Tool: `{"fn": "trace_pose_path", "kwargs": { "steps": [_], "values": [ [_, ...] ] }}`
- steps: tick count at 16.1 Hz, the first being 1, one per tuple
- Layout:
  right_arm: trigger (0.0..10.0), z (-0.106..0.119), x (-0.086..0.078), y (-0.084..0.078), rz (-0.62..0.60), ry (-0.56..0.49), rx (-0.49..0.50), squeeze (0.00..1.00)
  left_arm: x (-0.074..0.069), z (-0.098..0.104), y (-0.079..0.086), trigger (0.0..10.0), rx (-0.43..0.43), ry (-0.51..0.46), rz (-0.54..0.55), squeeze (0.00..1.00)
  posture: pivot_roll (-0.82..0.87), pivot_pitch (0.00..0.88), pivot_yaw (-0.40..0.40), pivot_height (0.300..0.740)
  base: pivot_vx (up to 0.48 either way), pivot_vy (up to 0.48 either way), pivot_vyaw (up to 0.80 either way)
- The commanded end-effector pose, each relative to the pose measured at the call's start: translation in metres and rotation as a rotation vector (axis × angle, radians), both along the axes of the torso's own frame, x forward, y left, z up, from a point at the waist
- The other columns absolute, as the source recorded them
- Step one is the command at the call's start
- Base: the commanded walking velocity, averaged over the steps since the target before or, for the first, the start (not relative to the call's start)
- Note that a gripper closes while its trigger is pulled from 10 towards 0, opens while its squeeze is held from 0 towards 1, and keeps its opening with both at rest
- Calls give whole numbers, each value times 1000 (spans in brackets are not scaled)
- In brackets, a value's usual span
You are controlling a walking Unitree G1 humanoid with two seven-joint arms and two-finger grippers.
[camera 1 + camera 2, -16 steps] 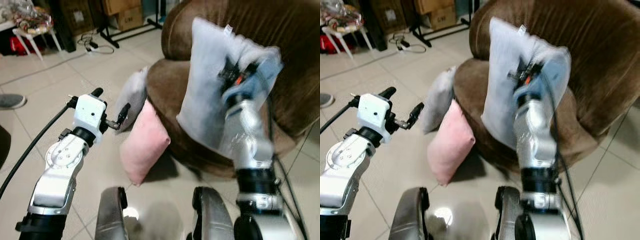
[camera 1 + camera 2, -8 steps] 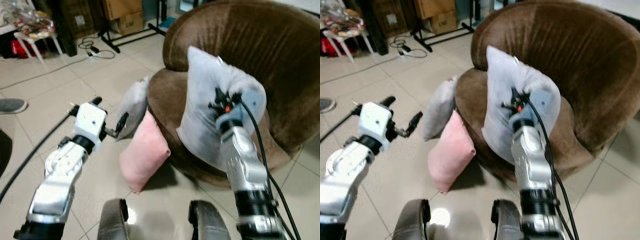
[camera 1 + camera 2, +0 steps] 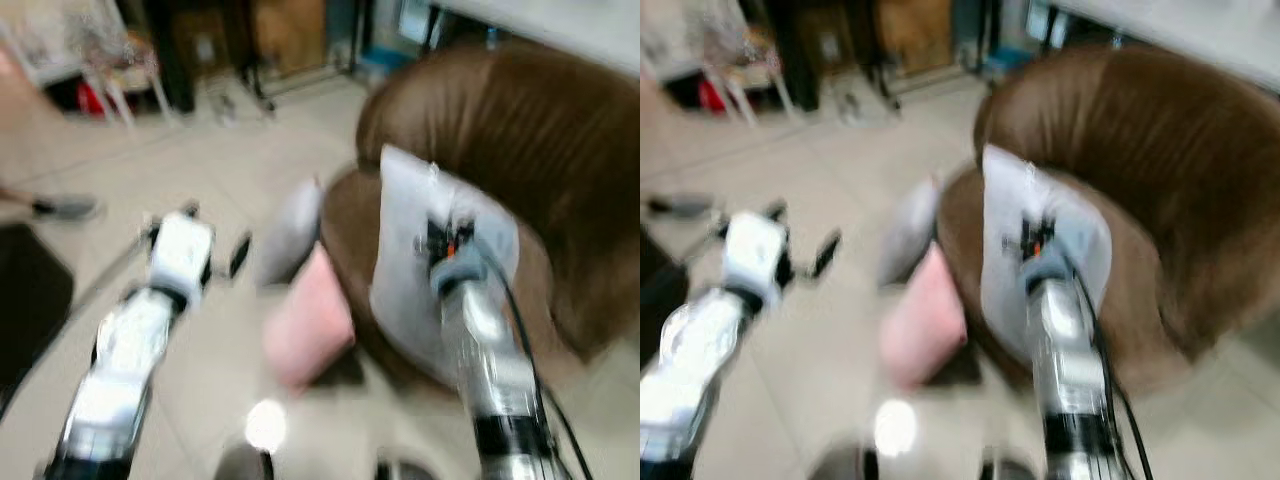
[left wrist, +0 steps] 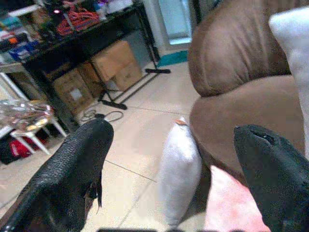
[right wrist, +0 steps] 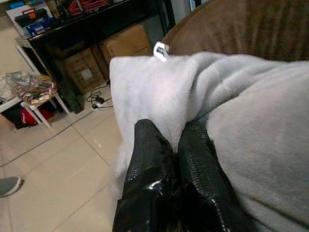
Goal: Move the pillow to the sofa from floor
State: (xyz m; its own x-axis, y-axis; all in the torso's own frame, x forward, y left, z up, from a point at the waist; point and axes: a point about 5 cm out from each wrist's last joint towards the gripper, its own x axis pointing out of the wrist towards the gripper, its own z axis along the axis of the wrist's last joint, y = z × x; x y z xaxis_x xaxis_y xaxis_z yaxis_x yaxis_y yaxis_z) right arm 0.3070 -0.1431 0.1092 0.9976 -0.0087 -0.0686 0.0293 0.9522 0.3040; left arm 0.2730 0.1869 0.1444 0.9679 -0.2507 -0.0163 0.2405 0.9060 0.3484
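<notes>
Right end effector [image 5: 169, 145] pinches the white pillow [image 3: 420, 260] over the brown sofa [image 3: 560, 200]; pink pillow [image 3: 310, 330] leans below

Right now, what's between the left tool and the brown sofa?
A grey pillow standing on the floor and a pink pillow beside it, seen in the left wrist view.

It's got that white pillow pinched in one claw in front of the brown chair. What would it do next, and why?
Probably carry the white pillow a little further forward and lower it onto the brown sofa seat before letting go. The right gripper is shut on a fold of it, and it hangs in the air in front of the seat, not resting there yet.
</notes>
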Motion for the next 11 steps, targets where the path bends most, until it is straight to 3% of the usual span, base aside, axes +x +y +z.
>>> {"fn": "trace_pose_path", "kwargs": {
  "steps": [1, 9, 11],
  "values": [
    [10000, 4, 0, -1, -6, -16, 12, 0, 3, -2, 2, 10000, 4, 10, 23, 0, -13, 0, 5, 740, 0, 0, 0],
    [10000, 18, -7, -5, -15, -57, 35, 0, 10, -1, -4, 10000, 7, -6, 3, 0, -78, 0, 68, 740, 0, 0, 0],
    [10000, 17, -13, -8, -27, -51, 30, 0, 13, 0, -6, 10000, 5, -11, -5, 0, -85, 0, 78, 740, 0, -341, 0]
  ]
}}
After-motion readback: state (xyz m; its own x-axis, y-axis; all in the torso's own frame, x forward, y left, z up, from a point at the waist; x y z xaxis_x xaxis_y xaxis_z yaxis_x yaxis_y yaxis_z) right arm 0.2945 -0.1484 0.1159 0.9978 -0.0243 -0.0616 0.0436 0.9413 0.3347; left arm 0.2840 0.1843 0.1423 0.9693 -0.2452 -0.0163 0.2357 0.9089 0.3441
